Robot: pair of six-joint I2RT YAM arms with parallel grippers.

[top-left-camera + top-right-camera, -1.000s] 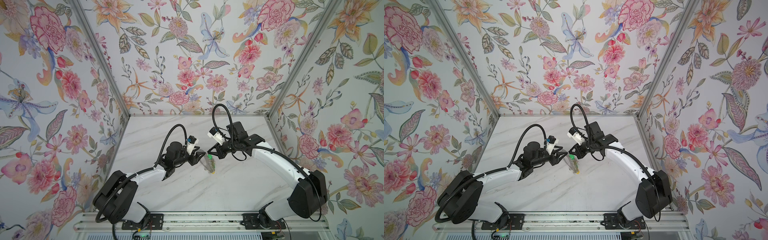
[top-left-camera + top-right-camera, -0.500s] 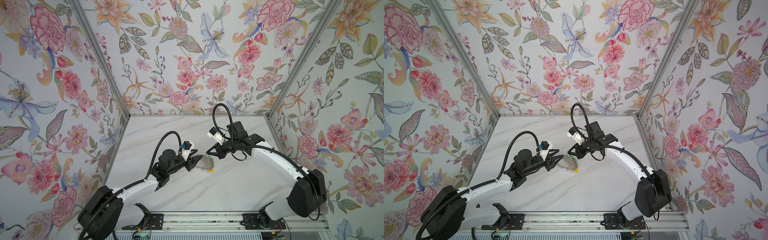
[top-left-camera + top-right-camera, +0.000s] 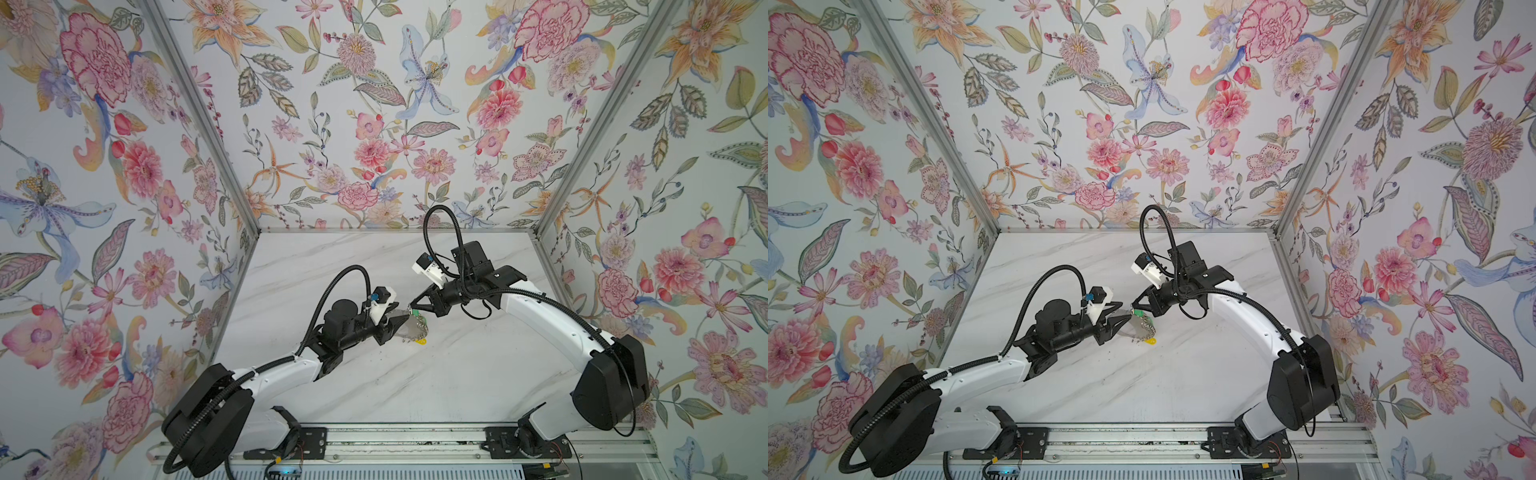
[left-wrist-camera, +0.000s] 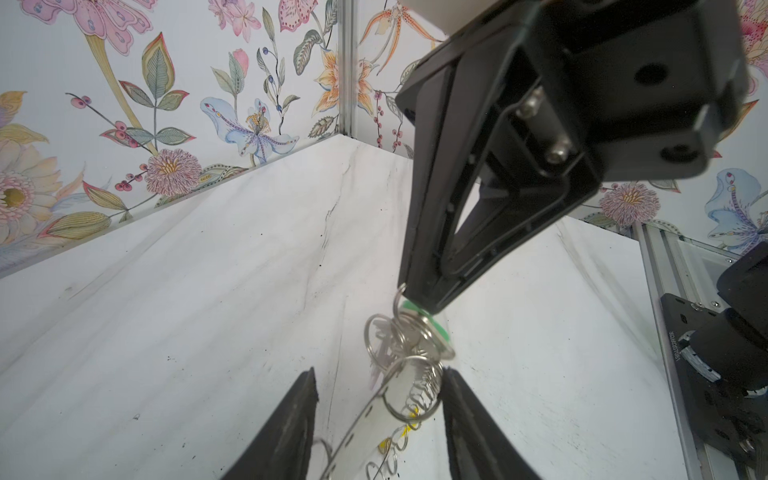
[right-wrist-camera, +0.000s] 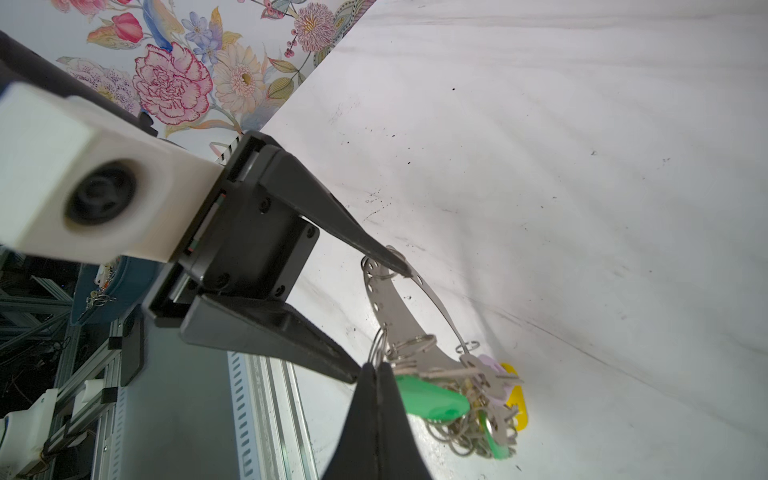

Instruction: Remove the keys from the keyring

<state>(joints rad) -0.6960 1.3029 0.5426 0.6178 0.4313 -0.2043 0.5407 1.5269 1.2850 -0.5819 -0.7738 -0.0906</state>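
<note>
The right gripper (image 5: 376,370) has its jaws shut on the oblong bright green plastic tag (image 5: 432,401) of one small silver key, and most of the tag sticks out to one side of the tips. Just past those tips, a thin silver wire ring (image 5: 375,345) links it to the flat grey metal crescent-shaped keyring (image 5: 395,311). The left gripper (image 4: 378,372) has its jaws apart, astride the keyring. One fingertip (image 5: 386,258) touches the plate's raised end and the other lies close beside the right tips. No clamp on the metal shows.

To do this step well, I judge the left jaws should close on bare plate next to that ring, clear of the coiled rings, with the right pinch kept firm. The tag should then be drawn round the way the ring winds, in small moves. A straight tug would only drag the whole keyring along.

The keyring is tilted. Its high end is at the left fingertip. Its low end is farther off among the other keys (image 5: 486,374) and an oblong yellow plastic tag (image 5: 517,399), which rest on the white marbled tabletop (image 5: 561,208). In both top views its long axis runs crosswise to the line joining the two grippers, from their tips toward the near edge of the tabletop.
</note>
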